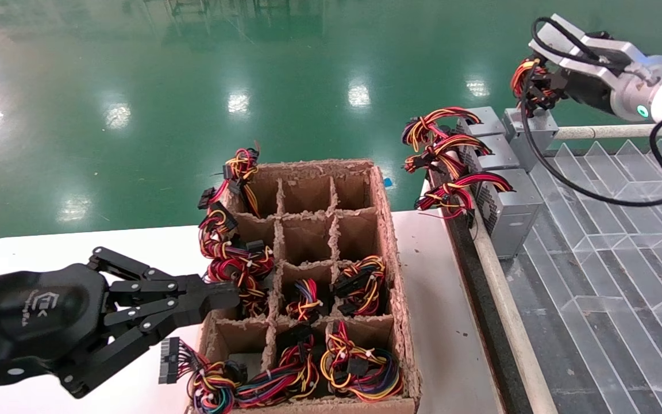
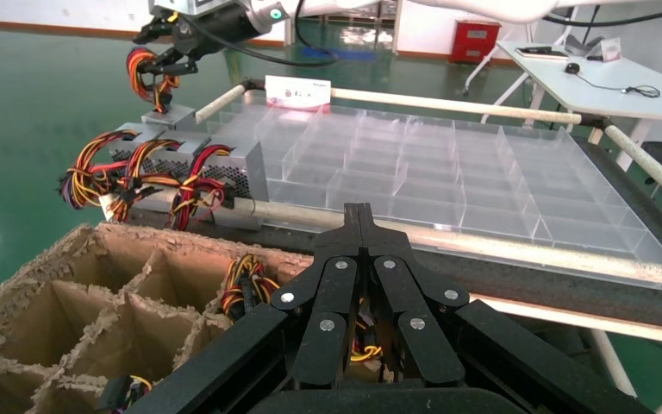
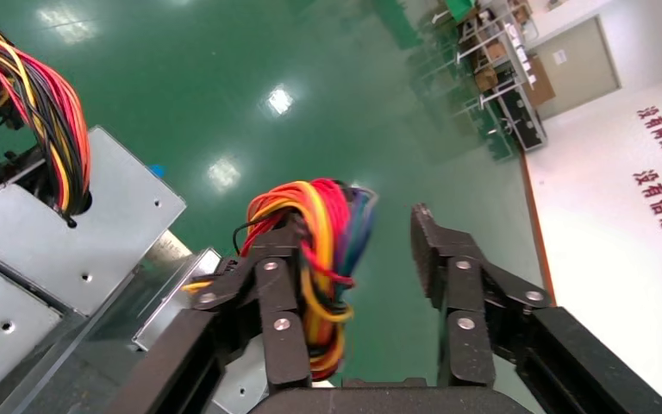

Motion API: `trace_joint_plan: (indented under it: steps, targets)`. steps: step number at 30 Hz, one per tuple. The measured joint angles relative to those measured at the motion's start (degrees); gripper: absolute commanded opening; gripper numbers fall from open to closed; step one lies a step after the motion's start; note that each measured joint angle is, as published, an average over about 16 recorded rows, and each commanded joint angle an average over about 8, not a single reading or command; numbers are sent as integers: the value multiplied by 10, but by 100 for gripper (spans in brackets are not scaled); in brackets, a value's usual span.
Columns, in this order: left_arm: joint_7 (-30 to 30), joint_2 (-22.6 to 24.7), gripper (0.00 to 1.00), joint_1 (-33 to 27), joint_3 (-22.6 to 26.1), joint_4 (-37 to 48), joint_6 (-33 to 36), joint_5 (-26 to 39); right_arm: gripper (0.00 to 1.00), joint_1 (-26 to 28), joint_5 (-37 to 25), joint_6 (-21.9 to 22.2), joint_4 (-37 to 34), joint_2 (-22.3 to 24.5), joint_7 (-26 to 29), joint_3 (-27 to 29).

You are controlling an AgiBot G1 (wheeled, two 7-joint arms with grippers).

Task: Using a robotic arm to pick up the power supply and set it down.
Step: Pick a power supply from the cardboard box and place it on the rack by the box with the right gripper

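The power supply [image 1: 532, 127] is a small grey metal box standing at the far end of a row of alike boxes, on the corner of the clear tray. Its looped red, yellow and orange wire bundle [image 3: 315, 250] rises between the fingers of my right gripper [image 3: 353, 250] and rests against one finger. That gripper [image 1: 533, 86] is open just above the box and is opening wider. From the left wrist view the power supply [image 2: 169, 116] sits below the right gripper [image 2: 159, 53]. My left gripper [image 2: 359, 216] is shut and empty, hovering by the cardboard box.
Three other grey boxes [image 1: 509, 207] with wire bundles stand beside the power supply. A divided cardboard box [image 1: 389, 241] on the white table [image 1: 446, 322] holds several wire bundles. A clear partitioned tray [image 1: 612, 241] with a white pipe rail [image 1: 503, 299] fills the right side.
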Motion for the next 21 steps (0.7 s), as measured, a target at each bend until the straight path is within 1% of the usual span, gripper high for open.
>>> trace_joint_plan:
  steps: [7, 12, 16, 21]
  targets:
    - [0, 0, 0, 0, 0, 0, 0, 0, 100, 30, -22, 0, -44, -16, 6, -13]
    - [0, 0, 0, 0, 0, 0, 0, 0, 100, 45, -30, -10, -69, -23, 11, -17]
    - [0, 0, 0, 0, 0, 0, 0, 0, 100, 55, -25, -32, -80, -25, 14, -14]
    - [0, 0, 0, 0, 0, 0, 0, 0, 100, 64, -1, -77, -80, -20, 14, -1]
